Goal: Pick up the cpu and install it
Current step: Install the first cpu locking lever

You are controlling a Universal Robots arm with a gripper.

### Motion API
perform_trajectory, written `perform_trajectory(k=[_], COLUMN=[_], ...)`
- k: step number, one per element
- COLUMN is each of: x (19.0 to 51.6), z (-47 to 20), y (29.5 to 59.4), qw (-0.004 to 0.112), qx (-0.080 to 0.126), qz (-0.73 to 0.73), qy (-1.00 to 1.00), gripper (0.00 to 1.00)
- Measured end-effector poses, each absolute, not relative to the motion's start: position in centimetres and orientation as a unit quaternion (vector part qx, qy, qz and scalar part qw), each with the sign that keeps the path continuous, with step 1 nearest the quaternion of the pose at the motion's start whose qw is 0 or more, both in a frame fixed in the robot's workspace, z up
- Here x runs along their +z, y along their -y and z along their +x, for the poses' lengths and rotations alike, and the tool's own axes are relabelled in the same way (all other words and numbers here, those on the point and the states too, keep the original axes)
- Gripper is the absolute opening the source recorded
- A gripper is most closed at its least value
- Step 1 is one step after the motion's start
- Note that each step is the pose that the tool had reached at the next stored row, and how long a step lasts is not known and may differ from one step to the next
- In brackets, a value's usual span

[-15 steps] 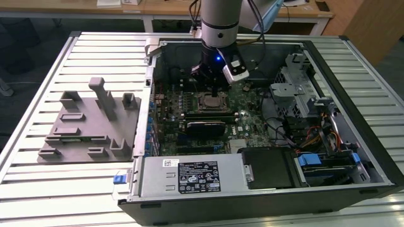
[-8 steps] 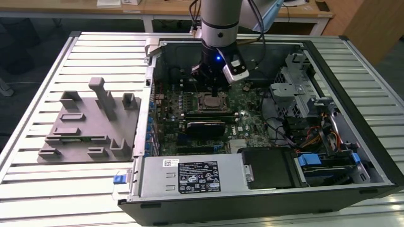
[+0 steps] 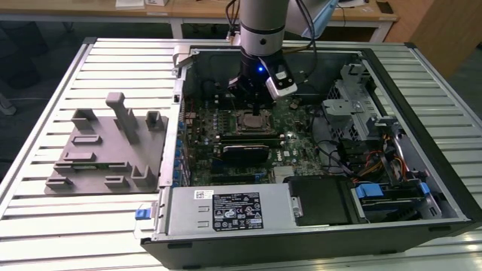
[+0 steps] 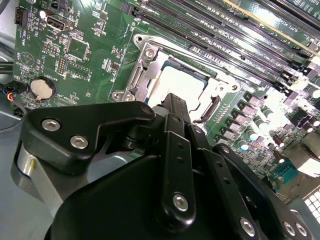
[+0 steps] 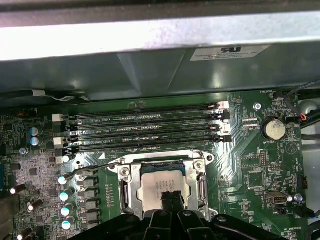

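Note:
The cpu (image 5: 159,183) lies flat in the metal-framed socket (image 5: 124,186) on the green motherboard, its silver-white top facing up. In the second wrist view the cpu (image 4: 176,83) sits inside the socket frame (image 4: 145,62) too. My gripper (image 5: 172,200) hangs straight over it, its two black fingers (image 4: 172,106) pressed together with nothing between them, tips at or just above the chip's near edge. In the exterior view the gripper (image 3: 254,111) reaches down into the open computer case above the socket (image 3: 252,122).
Several memory slots (image 5: 145,131) run just past the socket, and a coin battery (image 5: 273,129) lies off to one side. The case wall (image 5: 150,70) rises behind. A grey fixture block (image 3: 105,147) sits at the exterior view's left; power supply (image 3: 226,210) and drive cage (image 3: 354,110) crowd the case.

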State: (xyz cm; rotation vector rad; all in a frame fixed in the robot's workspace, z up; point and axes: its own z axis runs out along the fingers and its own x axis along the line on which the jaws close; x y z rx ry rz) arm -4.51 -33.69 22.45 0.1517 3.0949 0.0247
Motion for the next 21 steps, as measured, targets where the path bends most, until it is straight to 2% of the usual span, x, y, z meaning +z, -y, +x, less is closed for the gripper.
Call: perform_trajectory(k=[21], x=[24.8], z=[-4.5], y=[33.7], qw=[0.021], qx=[0.008], qz=[0.049], qy=[-0.999], gripper=[0.11])
